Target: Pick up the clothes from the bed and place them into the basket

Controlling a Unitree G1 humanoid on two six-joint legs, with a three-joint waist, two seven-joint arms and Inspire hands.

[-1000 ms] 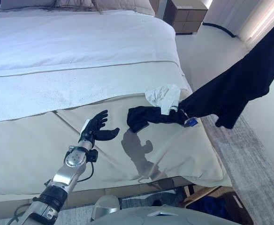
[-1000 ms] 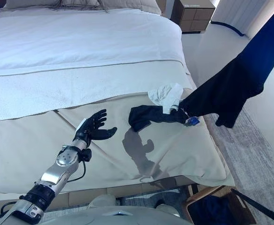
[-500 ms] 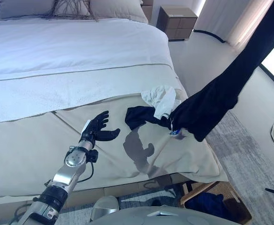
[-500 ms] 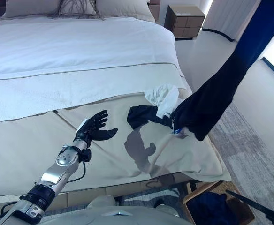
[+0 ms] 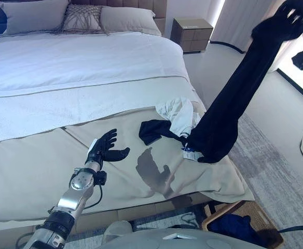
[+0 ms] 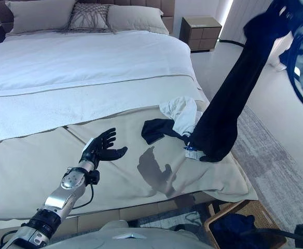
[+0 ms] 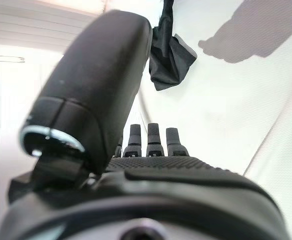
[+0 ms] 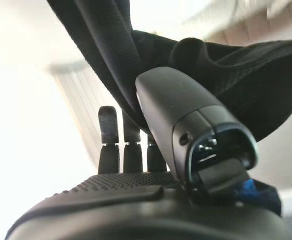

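The bed (image 5: 63,67) carries a white duvet (image 5: 79,57) and pillows (image 5: 84,18) at its head. On its beige foot cover (image 5: 32,166) lie a dark garment (image 5: 152,130) touching a white garment (image 5: 176,111).

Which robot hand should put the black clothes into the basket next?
The right hand. It already pinches the black garment, lifted high with the lower end on the bed, and the basket sits on the floor on that side. The left hand hovers open and empty over the bed, farther away.

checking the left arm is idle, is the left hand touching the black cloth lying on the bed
Apart. The left eye view shows the open left hand with bare bedspread between it and the black cloth.
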